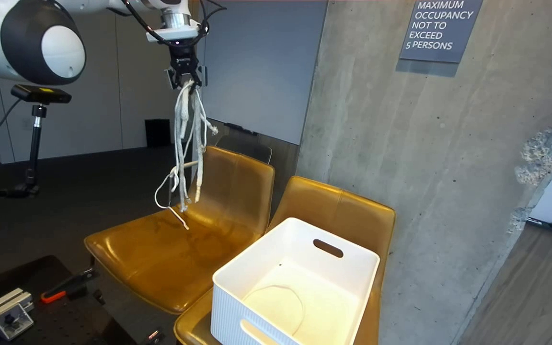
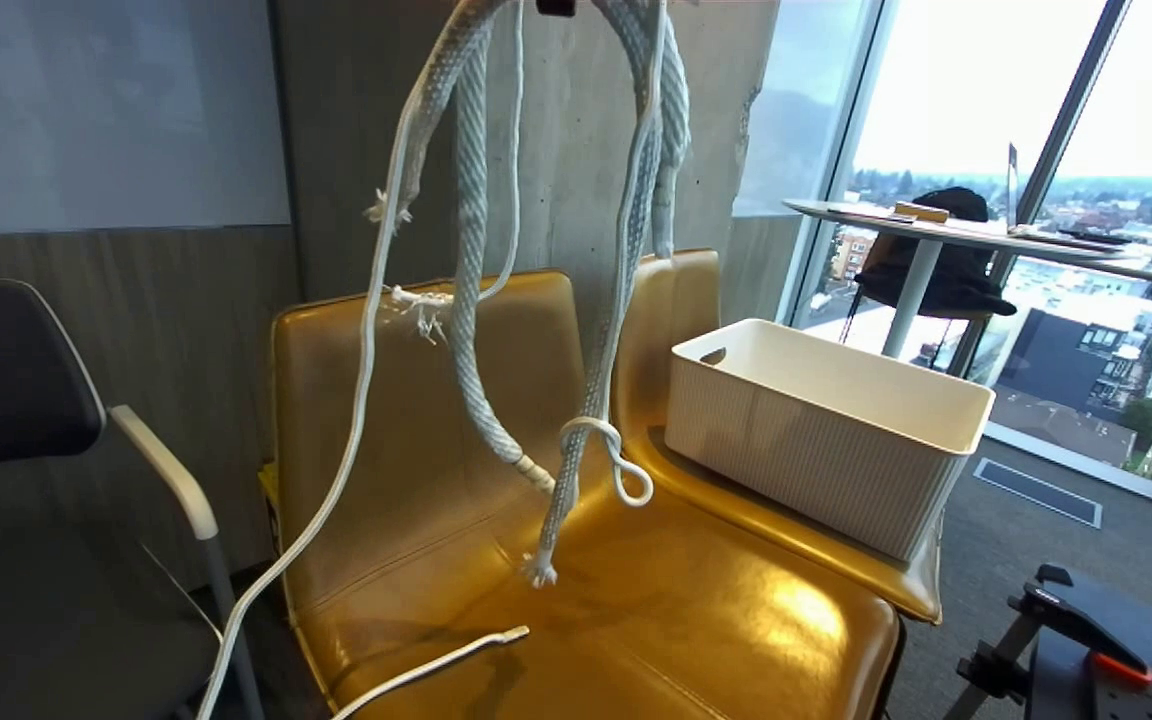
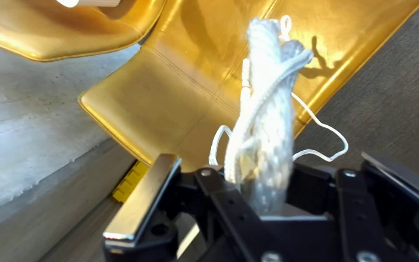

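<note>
My gripper [image 1: 187, 85] is shut on a bundle of white and grey ropes [image 1: 184, 108], high above a tan leather chair [image 1: 228, 191]. The ropes [image 2: 471, 250] drape from the jaws as thick braided lengths and thin cords, some ends frayed. One thin cord trails lowest over the seat; whether it touches the leather I cannot tell. In the wrist view the rope bundle [image 3: 271, 109] passes between the fingers and hides part of them. A white ribbed bin [image 2: 796, 450] stands on the neighbouring tan chair [image 1: 343, 196], beside and below the gripper. A thin curved line shows on its floor.
Behind the chairs rises a concrete wall [image 1: 429, 167]. A camera on a stand [image 1: 41, 94] is near the arm. A dark table edge carries an orange-and-black tool [image 1: 55, 294] and a metal rail [image 1: 3, 314]. A dark armchair [image 2: 16, 380] stands alongside the tan chair.
</note>
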Motion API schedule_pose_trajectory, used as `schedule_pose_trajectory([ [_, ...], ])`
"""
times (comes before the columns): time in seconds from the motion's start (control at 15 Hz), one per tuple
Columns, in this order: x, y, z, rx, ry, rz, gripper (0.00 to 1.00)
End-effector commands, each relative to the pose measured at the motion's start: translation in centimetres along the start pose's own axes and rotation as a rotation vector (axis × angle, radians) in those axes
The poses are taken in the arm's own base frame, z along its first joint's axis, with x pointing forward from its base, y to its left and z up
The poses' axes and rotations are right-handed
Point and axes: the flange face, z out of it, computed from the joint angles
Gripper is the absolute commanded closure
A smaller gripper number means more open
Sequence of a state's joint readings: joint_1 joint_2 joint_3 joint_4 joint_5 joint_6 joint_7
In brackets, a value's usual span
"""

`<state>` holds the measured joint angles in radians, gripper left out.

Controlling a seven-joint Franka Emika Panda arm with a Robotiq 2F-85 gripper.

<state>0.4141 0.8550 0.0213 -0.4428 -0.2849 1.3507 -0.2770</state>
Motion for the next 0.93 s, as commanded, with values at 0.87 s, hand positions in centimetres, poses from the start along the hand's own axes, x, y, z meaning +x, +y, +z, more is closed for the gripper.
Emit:
schedule_pose_trajectory([
  [0.87, -0.1, 2.3, 7.4, 0.141, -0.107, 0.069, 1.0],
])
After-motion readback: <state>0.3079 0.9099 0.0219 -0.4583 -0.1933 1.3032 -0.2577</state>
